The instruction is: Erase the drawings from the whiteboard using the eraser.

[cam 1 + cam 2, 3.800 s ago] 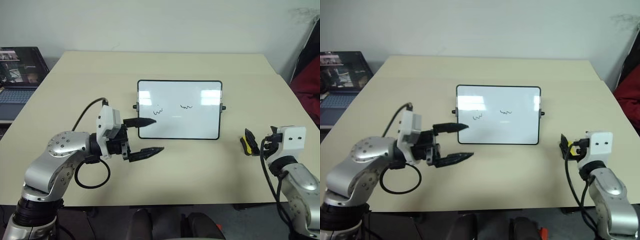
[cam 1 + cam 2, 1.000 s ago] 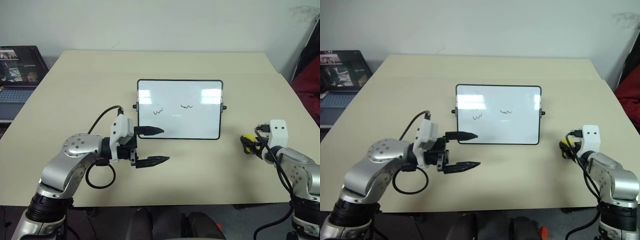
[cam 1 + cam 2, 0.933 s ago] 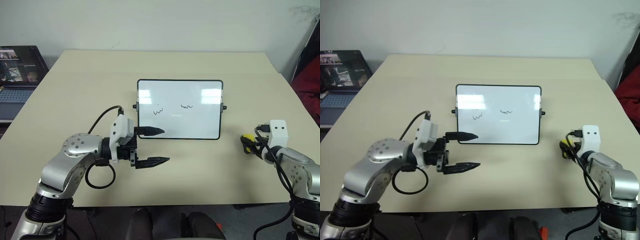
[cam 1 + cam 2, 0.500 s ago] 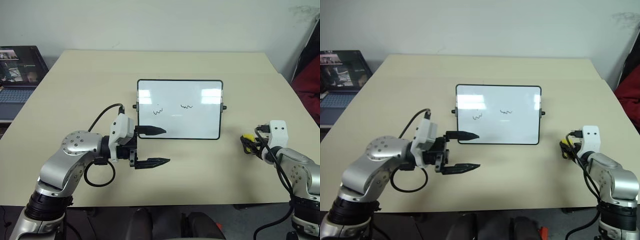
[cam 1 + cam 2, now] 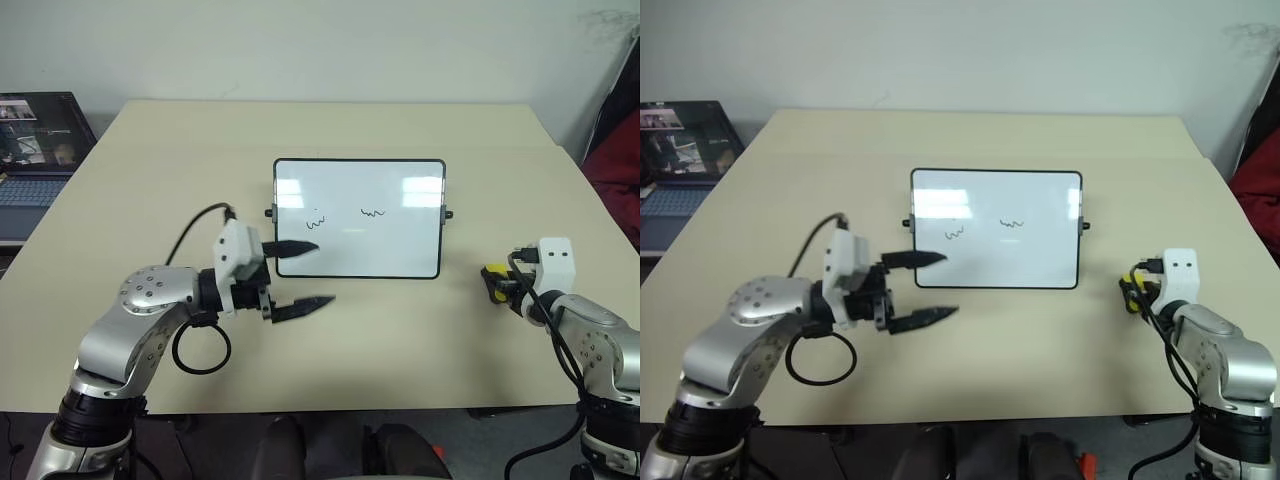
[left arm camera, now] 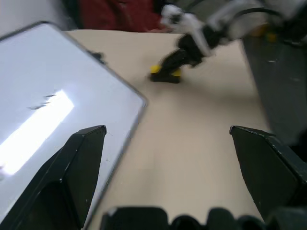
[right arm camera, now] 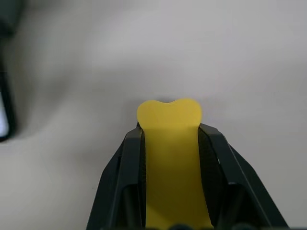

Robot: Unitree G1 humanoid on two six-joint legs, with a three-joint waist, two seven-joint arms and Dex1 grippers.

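Note:
The whiteboard (image 5: 400,240) stands in the middle of the table, black-framed, with two small black drawings (image 5: 316,221) (image 5: 372,212) across its middle. My left gripper (image 5: 325,272) hovers open at the board's near left corner, its upper finger over the board's edge. Off to the right of the board, my right gripper (image 5: 497,283) is shut on the yellow eraser (image 5: 490,271). In the right wrist view the eraser (image 7: 169,143) is pinched between both fingers, its tip bulging out just above the tabletop. The left wrist view shows the board (image 6: 48,105) and the eraser (image 6: 165,72).
The beige table (image 5: 300,130) stretches wide around the board. An open laptop (image 5: 35,150) stands off the table's left side. A dark and red object (image 5: 615,150) leans at the right edge of the scene, beyond the table.
My right gripper has shut on the eraser. My left gripper has shifted a little farther up toward the board's left corner, still open.

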